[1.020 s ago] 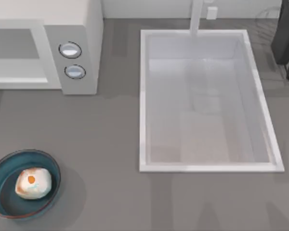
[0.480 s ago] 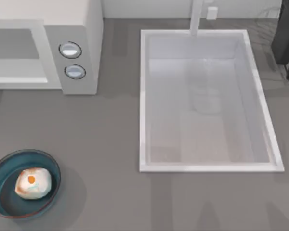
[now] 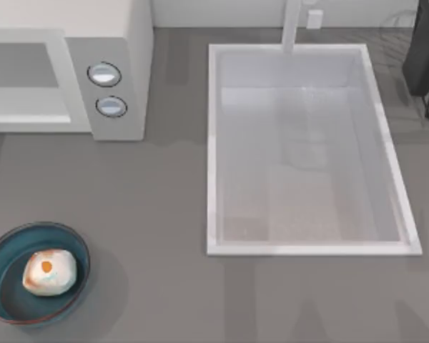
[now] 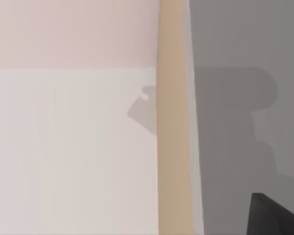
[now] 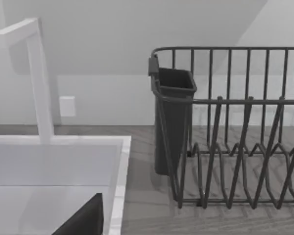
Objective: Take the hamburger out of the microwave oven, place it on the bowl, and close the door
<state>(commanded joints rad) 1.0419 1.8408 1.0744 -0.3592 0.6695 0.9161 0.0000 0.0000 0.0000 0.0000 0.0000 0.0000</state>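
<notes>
Gripper state: cannot tell for either arm. Small cream-white hamburger (image 3: 49, 271) sits upright, orange spot up, inside round teal-blue bowl (image 3: 3, 263), near left.

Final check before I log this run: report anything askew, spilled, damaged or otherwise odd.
Nothing stands out. The hamburger sits inside the bowl at the table's front left, nothing spilled around it. The microwave oven stands squarely at the back left with its door still open. The sink looks undamaged.

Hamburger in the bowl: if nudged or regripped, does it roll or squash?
The hamburger looks rounded, so it may rock, but the bowl wall would likely stop it. Its bun shape suggests softness; a firm pinch might dent it.
</notes>
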